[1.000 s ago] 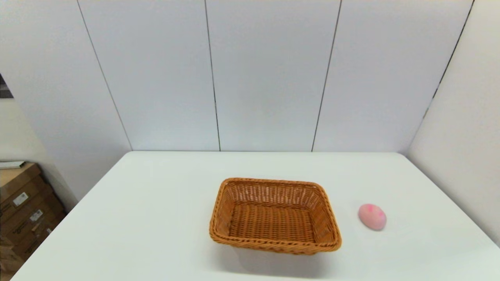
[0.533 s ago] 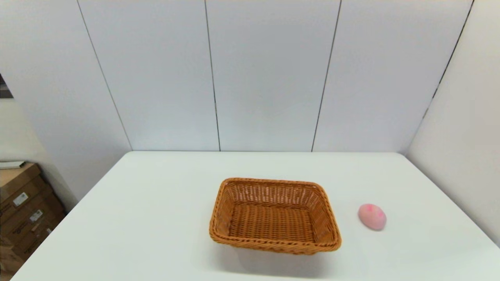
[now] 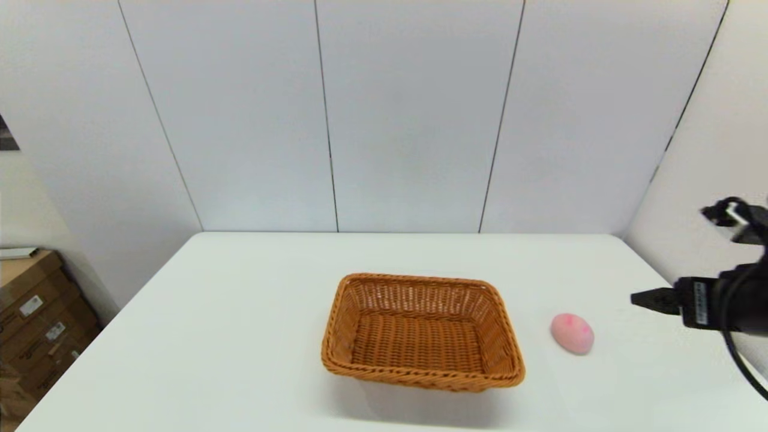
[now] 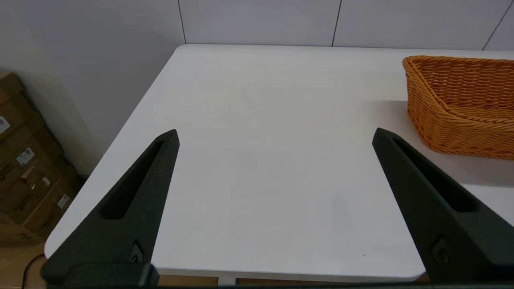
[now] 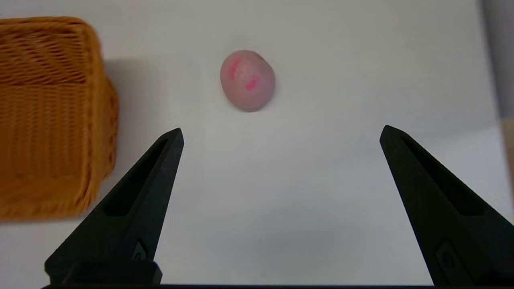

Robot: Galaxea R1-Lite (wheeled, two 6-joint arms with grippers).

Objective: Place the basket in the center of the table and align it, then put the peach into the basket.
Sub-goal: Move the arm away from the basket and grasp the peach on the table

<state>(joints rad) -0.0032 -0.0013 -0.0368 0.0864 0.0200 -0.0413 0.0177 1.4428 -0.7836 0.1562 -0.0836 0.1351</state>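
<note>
The orange-brown wicker basket (image 3: 420,377) stands empty near the middle of the white table (image 3: 240,336), its long sides roughly square to the table's edge. The pink peach (image 3: 572,333) lies on the table just right of it, apart from the basket. My right arm (image 3: 720,306) reaches in from the right edge, above the table. My right gripper (image 5: 281,134) is open and empty, with the peach (image 5: 247,80) ahead of its fingertips and the basket (image 5: 48,120) off to one side. My left gripper (image 4: 276,133) is open and empty over the table's left near part, the basket (image 4: 453,116) beside it.
Stacked cardboard boxes (image 3: 36,318) stand on the floor past the table's left edge. Grey wall panels (image 3: 408,120) rise behind the table, and a side wall (image 3: 708,150) runs close along its right edge.
My right arm has come into the head view from the right edge. The basket and the peach have not moved.
</note>
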